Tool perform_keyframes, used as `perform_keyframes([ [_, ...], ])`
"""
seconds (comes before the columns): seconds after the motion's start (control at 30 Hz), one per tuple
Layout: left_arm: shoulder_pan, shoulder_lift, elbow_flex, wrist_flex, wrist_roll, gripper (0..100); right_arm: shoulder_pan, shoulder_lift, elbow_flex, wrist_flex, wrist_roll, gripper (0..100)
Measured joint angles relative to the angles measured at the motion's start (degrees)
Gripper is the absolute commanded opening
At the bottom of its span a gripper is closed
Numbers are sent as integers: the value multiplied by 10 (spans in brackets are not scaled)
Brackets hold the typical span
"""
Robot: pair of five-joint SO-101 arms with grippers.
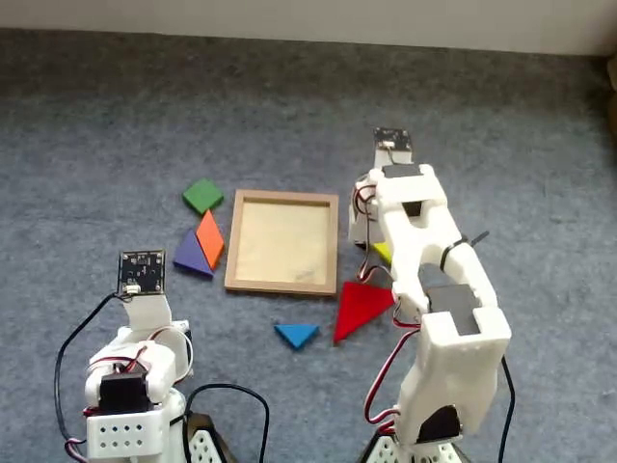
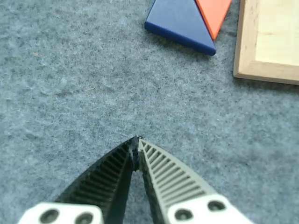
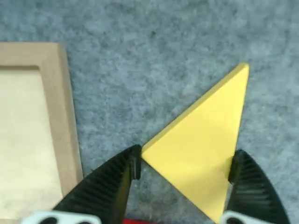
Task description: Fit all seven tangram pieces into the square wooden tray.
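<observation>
The square wooden tray [image 1: 281, 285] lies mid-table with nothing in it; its rim also shows in the wrist views [image 2: 261, 74] [image 3: 65, 116]. Just right of the tray, my right gripper [image 3: 185, 163] is closing on a yellow triangle [image 3: 205, 140], one finger against each side. That yellow triangle [image 1: 383, 253] peeks out from under the right arm. Left of the tray lie a green square [image 1: 202, 196], an orange parallelogram [image 1: 209, 239] and a dark blue triangle [image 1: 191, 256] [image 2: 180, 21]. My left gripper [image 2: 137, 154] is shut on nothing, over bare carpet near the front left.
A large red triangle [image 1: 361, 307] and a small blue triangle [image 1: 296, 334] lie on the grey carpet just in front of the tray. The right arm stretches over the red triangle's right side. Open carpet lies behind the tray.
</observation>
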Motion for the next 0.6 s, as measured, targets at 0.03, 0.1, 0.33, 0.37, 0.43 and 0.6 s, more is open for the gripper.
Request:
perform_keyframes([
  [0.03, 0, 0, 0, 0, 0, 7, 1, 0, 0, 0, 0, 195],
  [0.1, 0, 0, 0, 0, 0, 7, 4, 0, 0, 0, 0, 191],
  [0.33, 0, 0, 0, 0, 0, 7, 4, 0, -8, 21, 25, 191],
  [0.37, 0, 0, 0, 0, 0, 7, 4, -5, -10, 27, 30, 191],
  [0.43, 0, 0, 0, 0, 0, 7, 4, -26, -10, 39, 34, 191],
  [0.6, 0, 0, 0, 0, 0, 7, 3, -85, -10, 42, 40, 193],
])
